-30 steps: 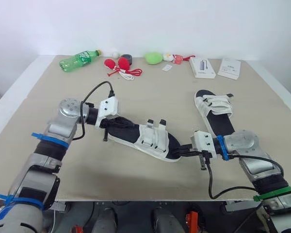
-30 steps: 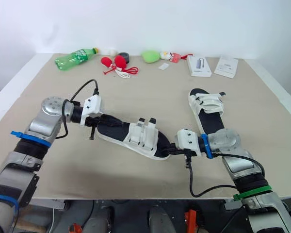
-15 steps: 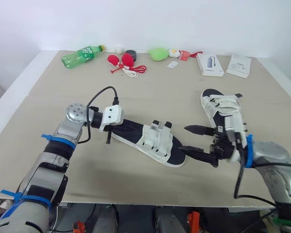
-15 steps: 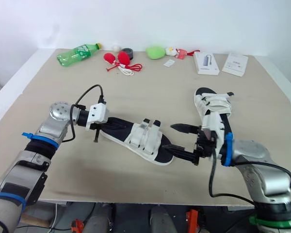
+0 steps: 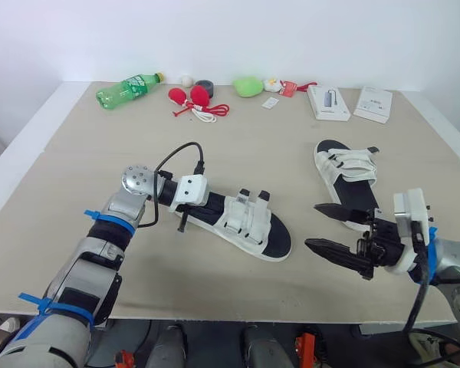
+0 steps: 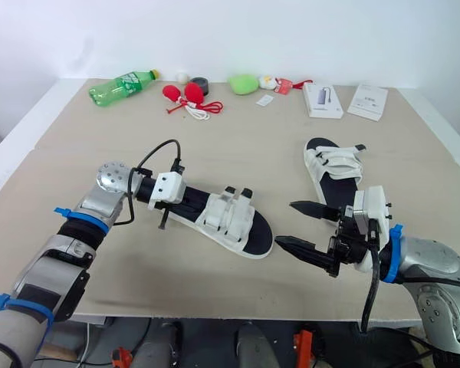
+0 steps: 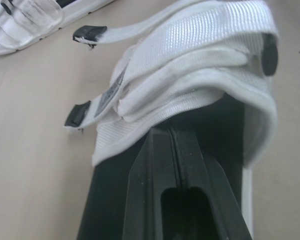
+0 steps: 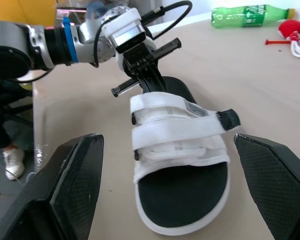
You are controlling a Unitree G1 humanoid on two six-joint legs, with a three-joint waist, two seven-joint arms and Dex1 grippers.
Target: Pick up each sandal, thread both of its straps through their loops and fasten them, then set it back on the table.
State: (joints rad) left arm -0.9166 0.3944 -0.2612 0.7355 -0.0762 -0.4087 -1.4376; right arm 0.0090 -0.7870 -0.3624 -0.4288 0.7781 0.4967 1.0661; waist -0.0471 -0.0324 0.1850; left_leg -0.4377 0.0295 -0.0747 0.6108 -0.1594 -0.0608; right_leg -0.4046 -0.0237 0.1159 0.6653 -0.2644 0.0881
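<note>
Right gripper (image 5: 312,225), jaws spread wide off the toe of the near sandal (image 5: 249,224) on the table (image 5: 215,138), has just let go of that toe's sole (left gripper (image 7: 173,132), fingers (image 7: 152,170) pressed together, rests on the heel) and backed off.

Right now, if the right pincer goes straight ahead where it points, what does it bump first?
Probably the toe of the near sandal, straight ahead of the open right pincer, though its height is hard to judge.

The near sandal (image 5: 247,225) and far sandal (image 5: 348,173), white-strapped, black-soled, lie flat, apart.
</note>
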